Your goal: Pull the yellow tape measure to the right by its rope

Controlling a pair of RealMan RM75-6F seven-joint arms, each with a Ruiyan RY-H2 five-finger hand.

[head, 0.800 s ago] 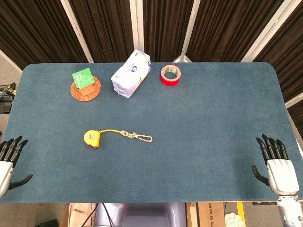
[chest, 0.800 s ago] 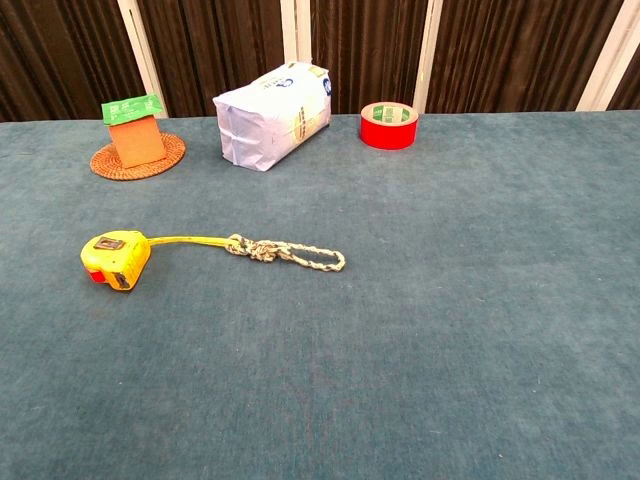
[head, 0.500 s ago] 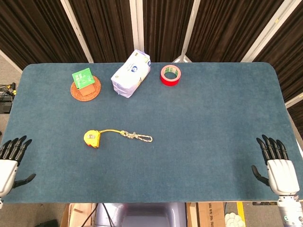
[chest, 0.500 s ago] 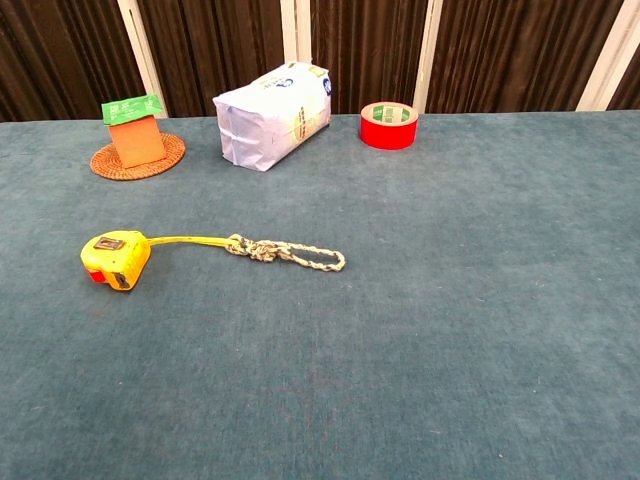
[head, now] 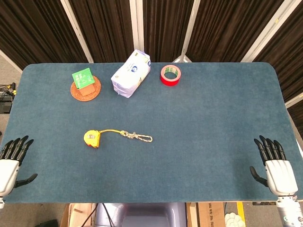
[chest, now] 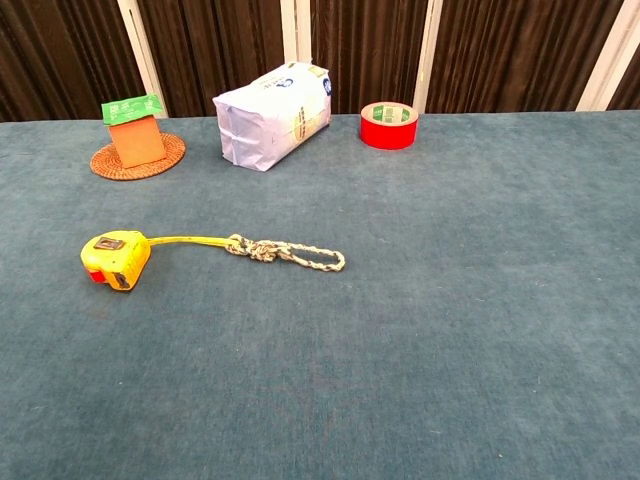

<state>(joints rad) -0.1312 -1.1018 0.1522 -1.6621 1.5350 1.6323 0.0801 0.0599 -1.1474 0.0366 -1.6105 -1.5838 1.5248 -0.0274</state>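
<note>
**Both hands idle at the near table edge, tape measure untouched**

The right hand [head: 277, 166] sits at the near right corner of the table [head: 213, 118], fingers spread and straight, holding nothing. The left hand [head: 10, 161] mirrors it at the near left corner, fingers likewise apart and empty. Neither shows in the chest view.

The yellow tape measure [head: 92, 138] lies well apart from the right hand, far off to its left and somewhat further out on the table, nearer the left hand. Its rope [head: 137, 137] trails from the case toward the right hand, ending in a knotted loop. Only bare table lies between the right hand and that loop.

Beyond the tape measure, along the far edge, stand a small green-topped box [head: 83, 78] on a round woven coaster [head: 85, 90], a white wrapped pack [head: 130, 73], and a red tape roll [head: 170, 75], all well clear of the rope.

Compared with a moment earlier, the right hand has shifted slightly inward and the left hand has crept a little inward; the tape measure and rope have not moved.
</note>
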